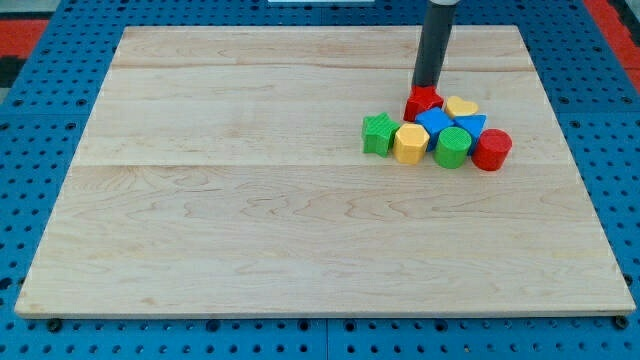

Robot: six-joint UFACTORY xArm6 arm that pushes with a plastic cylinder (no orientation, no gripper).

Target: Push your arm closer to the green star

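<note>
The green star [378, 134] lies on the wooden board [250, 200], at the left end of a tight cluster of blocks right of the board's centre. My tip [426, 86] stands just above the cluster, touching or almost touching the top edge of a red block [423, 102]. The tip is up and to the right of the green star, about one block width away. Right of the star sit a yellow hexagon-like block [410, 143], a blue block [434, 121], a green cylinder [452, 148], a red cylinder [491, 150], a yellow heart-like block [461, 106] and another blue block [471, 124].
The board rests on a blue pegboard surface [40, 170]. The rod [434, 45] comes down from the view's top edge. Red flooring shows at the top corners.
</note>
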